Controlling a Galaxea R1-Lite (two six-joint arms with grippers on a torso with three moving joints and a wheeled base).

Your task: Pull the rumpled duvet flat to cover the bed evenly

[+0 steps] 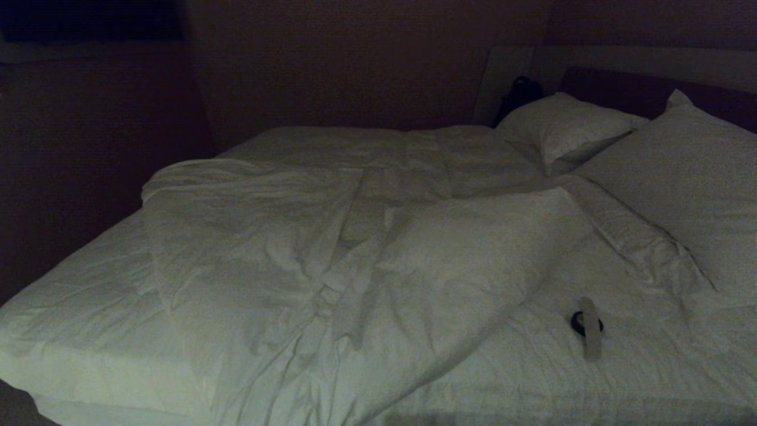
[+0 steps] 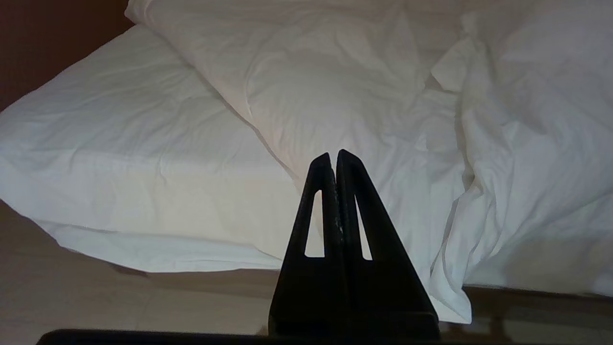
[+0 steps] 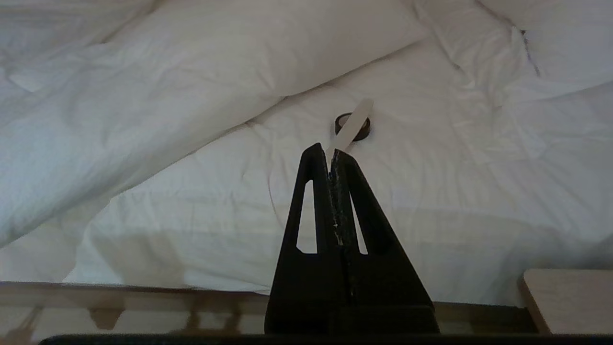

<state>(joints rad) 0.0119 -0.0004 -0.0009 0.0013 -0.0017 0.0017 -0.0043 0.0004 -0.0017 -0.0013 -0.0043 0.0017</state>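
Observation:
The duvet [image 1: 331,248] lies bunched and heavily creased down the middle of the bed [image 1: 71,307], with a puffy flap folded over diagonally toward the pillows. Bare mattress sheet shows on both sides of it. In the left wrist view the duvet [image 2: 335,72] spills over the near edge of the bed [image 2: 119,143], and my left gripper [image 2: 334,154] is shut and empty, held off the bed. My right gripper [image 3: 325,148] is also shut and empty in front of the bed [image 3: 431,201], with the duvet flap [image 3: 143,96] beyond it. Neither arm shows in the head view.
Two white pillows [image 1: 568,127] [image 1: 692,189] lean at the dark headboard [image 1: 615,89]. A small black ring with a pale strip [image 1: 586,325] [image 3: 353,127] lies on the bare sheet. A pale wooden corner [image 3: 565,297] stands by the bed, and tan floor [image 2: 96,297] runs along the near side.

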